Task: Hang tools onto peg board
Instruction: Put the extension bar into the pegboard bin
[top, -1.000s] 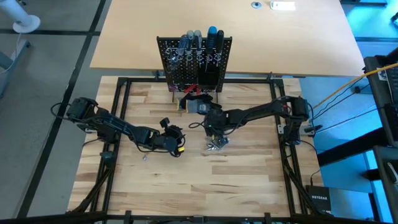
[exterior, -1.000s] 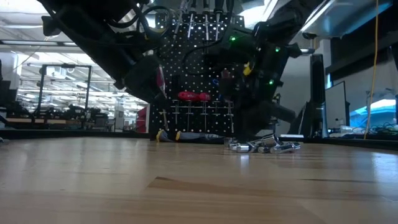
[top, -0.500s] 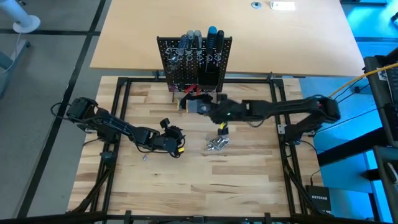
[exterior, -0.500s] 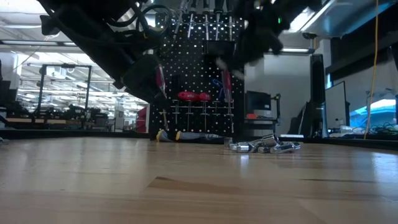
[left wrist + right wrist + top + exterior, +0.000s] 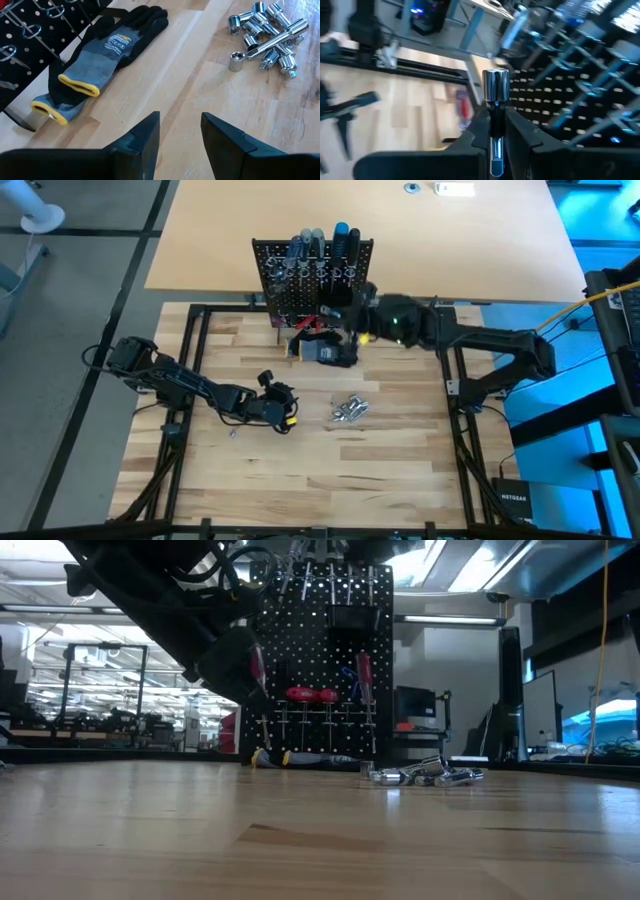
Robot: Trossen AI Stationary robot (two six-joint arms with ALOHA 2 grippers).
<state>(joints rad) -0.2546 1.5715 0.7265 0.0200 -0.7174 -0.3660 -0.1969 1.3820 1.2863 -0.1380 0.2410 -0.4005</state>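
Observation:
The peg board (image 5: 312,275) stands upright at the table's far side, with screwdrivers (image 5: 320,242) in its top rings; it also shows in the low view (image 5: 325,660) and the right wrist view (image 5: 580,100). A pile of shiny silver metal pieces (image 5: 350,410) (image 5: 265,35) lies on the table's middle. My right gripper (image 5: 350,310) (image 5: 495,117) is high up beside the board's right front, shut on one silver piece (image 5: 496,87). My left gripper (image 5: 282,410) (image 5: 180,130) stands open over bare wood, left of the pile. My right gripper pinches the silver piece by its lower stretch (image 5: 493,145) between its two fingers. The piece lies along the fingers, and its round shiny end (image 5: 496,82) stands out past the fingertips. It is lifted clear of the table, close to the peg board.
A pair of grey-black gloves with yellow cuffs (image 5: 325,352) (image 5: 95,60) lies in front of the peg board's foot. Red-handled tools (image 5: 312,695) hang low on the board. A black frame (image 5: 190,380) borders the wooden work area.
My right gripper has risen from the silver pile and gone toward the table's far edge, up to the peg board, tipping from pointing down to nearly level. It carries one silver piece, lifted clear; the rest of the pile has stayed put.

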